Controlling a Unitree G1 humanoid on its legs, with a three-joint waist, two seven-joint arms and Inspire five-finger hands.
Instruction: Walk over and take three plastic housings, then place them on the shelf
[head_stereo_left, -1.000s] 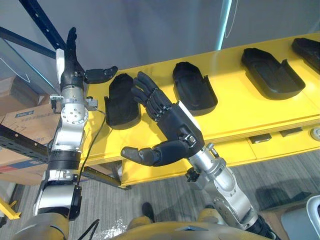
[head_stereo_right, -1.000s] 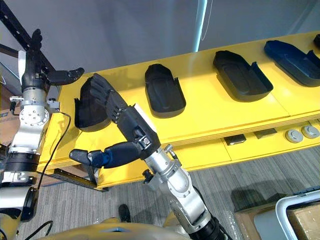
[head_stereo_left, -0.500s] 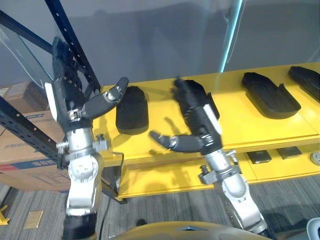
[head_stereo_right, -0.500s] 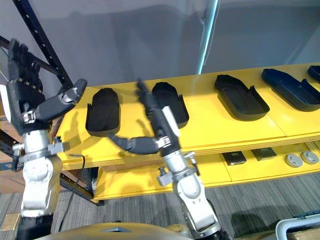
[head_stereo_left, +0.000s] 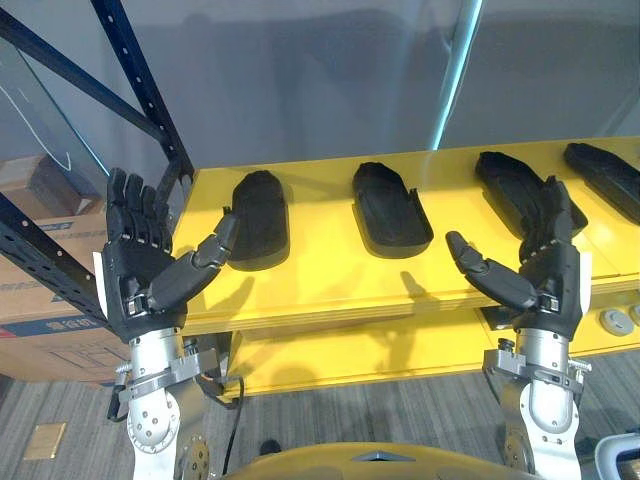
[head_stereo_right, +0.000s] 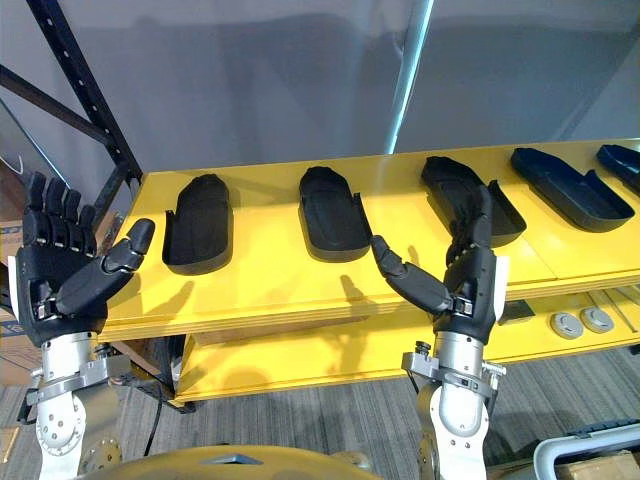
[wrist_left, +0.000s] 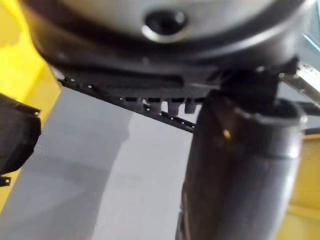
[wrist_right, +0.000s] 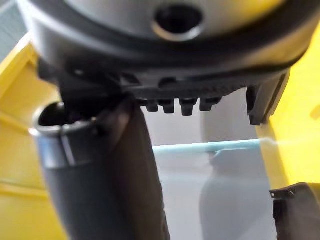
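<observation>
- My left robot hand (head_stereo_left: 137, 288) and right robot hand (head_stereo_left: 548, 283) are raised before the near edge of the yellow bench (head_stereo_left: 320, 270), fingers spread wide, both empty.
- Beyond them, black plastic housings (head_stereo_left: 262, 220) lie in a row on the bench, apart from each other.

The right hand (wrist_right: 165, 55) shows as a dark bulk with its thumb (wrist_right: 110, 190) jutting out free, touching nothing. Past it are the yellow shelf (wrist_right: 20, 125), a grey wall (wrist_right: 235, 195) crossed by 1 cyan strip (wrist_right: 210, 146), and parts of 2 black plastic housings (wrist_right: 297, 210).
</observation>
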